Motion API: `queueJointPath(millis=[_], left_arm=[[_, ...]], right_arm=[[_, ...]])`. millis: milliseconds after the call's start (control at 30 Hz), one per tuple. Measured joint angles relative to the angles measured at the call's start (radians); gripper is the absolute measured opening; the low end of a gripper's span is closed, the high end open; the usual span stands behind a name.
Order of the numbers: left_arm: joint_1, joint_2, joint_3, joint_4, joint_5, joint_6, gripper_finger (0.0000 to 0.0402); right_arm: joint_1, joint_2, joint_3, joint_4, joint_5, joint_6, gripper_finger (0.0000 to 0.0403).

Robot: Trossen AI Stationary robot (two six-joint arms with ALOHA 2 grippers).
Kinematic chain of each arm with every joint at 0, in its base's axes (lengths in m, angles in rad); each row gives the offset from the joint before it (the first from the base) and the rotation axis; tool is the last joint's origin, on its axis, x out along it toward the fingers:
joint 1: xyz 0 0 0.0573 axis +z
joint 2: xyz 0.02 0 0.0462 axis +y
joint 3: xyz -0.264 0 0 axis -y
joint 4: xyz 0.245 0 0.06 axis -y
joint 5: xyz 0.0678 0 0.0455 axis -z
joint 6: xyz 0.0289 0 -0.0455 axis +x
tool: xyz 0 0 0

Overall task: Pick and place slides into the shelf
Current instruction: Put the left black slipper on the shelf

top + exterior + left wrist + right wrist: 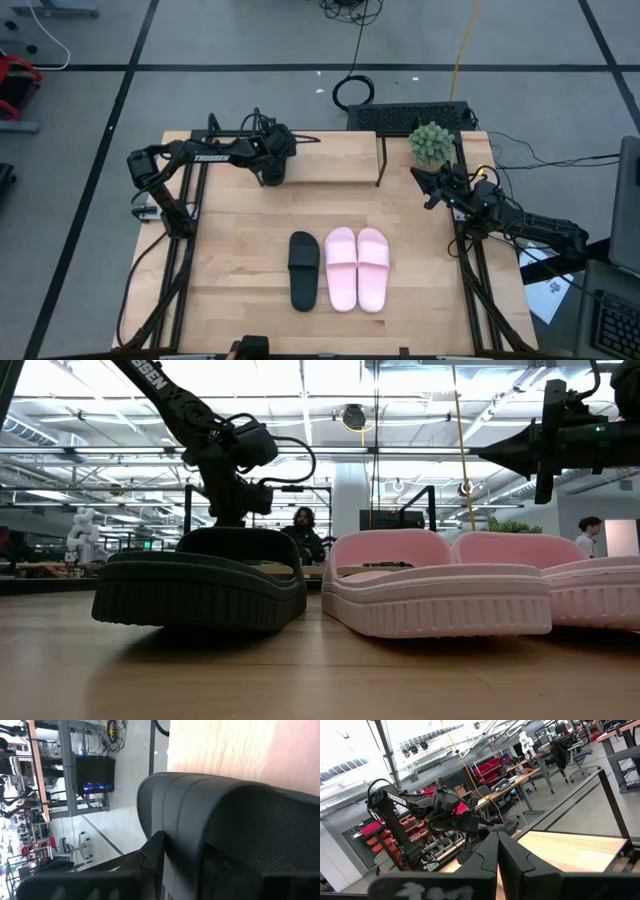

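One black slide (304, 270) and the pink pair (357, 269) lie soles down, side by side, in the middle of the table. The second black slide (240, 820) fills the left wrist view. My left gripper (273, 170) is shut on it over the left part of the shelf (335, 150), at the table's far edge. In the low view the near black slide (200, 585) hides that hold. My right gripper (428, 186) is shut on nothing and hovers above the table's right side, next to the shelf's right end. My left gripper holds the second black slide at its wide textured strap (200, 815), with one dark finger (152, 857) lying against the strap's side. The arm comes down on it from above. The other finger is hidden, and whether the slide rests on the shelf board cannot be told.
A small potted plant (432, 143) stands at the shelf's right end, close to my right gripper. Black frame rails run along the table's left (175, 250) and right (475, 290) edges. Bare wood lies between the shelf and the three slides. People show in the room beyond.
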Motion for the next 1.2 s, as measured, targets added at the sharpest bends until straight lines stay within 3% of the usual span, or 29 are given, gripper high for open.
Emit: queueJointPath(millis=[667,833,1200], left_arm=[[-0.050,0.000,0.000,0.001,-0.022,0.025,0.0149],[-0.071,-0.002,0.000,0.000,-0.094,0.040,0.0166],[-0.143,-0.165,0.000,-0.072,-0.103,-0.032,0.0195]], right_arm=[[0.000,0.000,0.000,0.000,0.000,0.000,0.0000],[0.000,0.000,0.000,0.000,0.000,0.000,0.0000],[0.000,0.000,0.000,0.000,-0.001,0.000,0.0000]])
